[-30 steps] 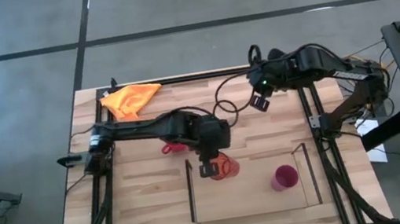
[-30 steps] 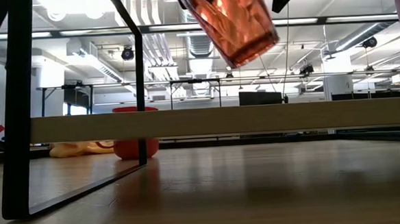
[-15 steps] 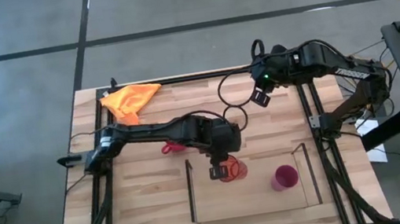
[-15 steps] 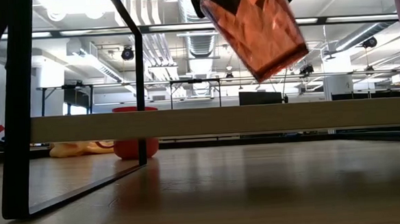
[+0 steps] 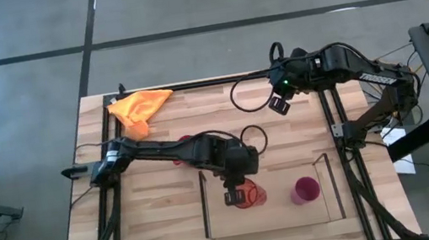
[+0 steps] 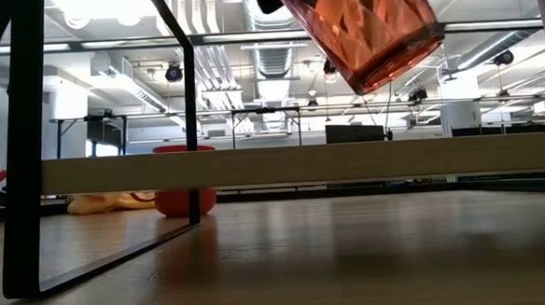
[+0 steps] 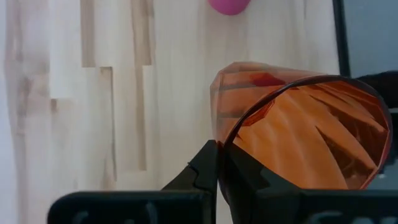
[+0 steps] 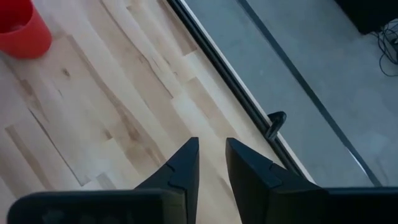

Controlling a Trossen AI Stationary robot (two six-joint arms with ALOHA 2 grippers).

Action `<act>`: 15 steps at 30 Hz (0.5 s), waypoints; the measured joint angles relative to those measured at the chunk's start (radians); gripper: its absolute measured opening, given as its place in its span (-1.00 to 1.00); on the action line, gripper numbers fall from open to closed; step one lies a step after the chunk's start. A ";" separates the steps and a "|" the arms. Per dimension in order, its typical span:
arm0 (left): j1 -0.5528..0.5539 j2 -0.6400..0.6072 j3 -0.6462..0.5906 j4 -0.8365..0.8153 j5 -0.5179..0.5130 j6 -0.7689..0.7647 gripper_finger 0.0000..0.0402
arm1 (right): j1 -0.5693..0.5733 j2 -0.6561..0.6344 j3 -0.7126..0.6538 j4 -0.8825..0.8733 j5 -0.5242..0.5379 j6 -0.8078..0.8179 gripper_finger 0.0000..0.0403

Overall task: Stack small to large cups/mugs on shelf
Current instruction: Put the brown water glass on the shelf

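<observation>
My left gripper (image 5: pixel 238 195) hangs over the light-wood shelf (image 5: pixel 284 216), shut on the faceted orange cup (image 5: pixel 249 193), which shows high up in the low view (image 6: pixel 369 26) and large in the left wrist view (image 7: pixel 305 137). The magenta-pink tumbler (image 5: pixel 304 191) stands on the shelf board near its right end panel (image 5: pixel 332 181). The red mug (image 5: pixel 181 156) stands on the table behind the shelf, partly hidden by my left arm. My right gripper (image 5: pixel 278 106) is open and waits above the table's far right part. My left gripper holds the orange cup by its rim (image 7: pixel 227 142), with the wall between the two fingers, one finger (image 7: pixel 245 177) inside the mouth and one outside. It comes from above, pointing down. The cup is lifted clear of the shelf and tilted, base (image 6: pixel 394 67) lowest.
A yellow-orange cloth (image 5: pixel 140 105) lies at the table's far left corner. A black cable loops (image 5: pixel 244 98) over the far middle of the table. The shelf's left end panel (image 5: pixel 204 205) stands just left of the held cup. Bare board lies between cup and tumbler.
My left gripper has carried the orange cup toward the table's near edge and slightly right, from the shelf's far edge to above the board, still tilted. My right gripper has drawn back a little toward the far edge and then kept still.
</observation>
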 joint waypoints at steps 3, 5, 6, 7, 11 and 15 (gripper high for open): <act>-0.010 0.000 -0.005 0.002 0.000 -0.064 -1.00 | 0.000 0.000 0.000 -0.001 0.000 0.008 -0.63; -0.011 0.008 -0.008 0.005 0.000 -0.118 -1.00 | 0.000 0.000 0.000 -0.001 -0.001 0.015 -0.62; -0.013 0.010 -0.010 0.005 0.000 -0.139 -1.00 | 0.000 0.000 0.000 -0.001 -0.001 0.015 -0.61; -0.013 0.013 -0.014 0.005 0.000 -0.158 -1.00 | 0.000 0.000 0.000 -0.001 -0.002 0.015 -0.61; -0.014 0.036 -0.038 0.031 -0.008 -0.211 -1.00 | 0.000 0.000 0.000 -0.002 -0.002 0.027 -0.59; -0.016 0.035 -0.082 0.037 -0.021 -0.250 -1.00 | 0.000 0.000 0.000 -0.004 -0.002 0.027 -0.61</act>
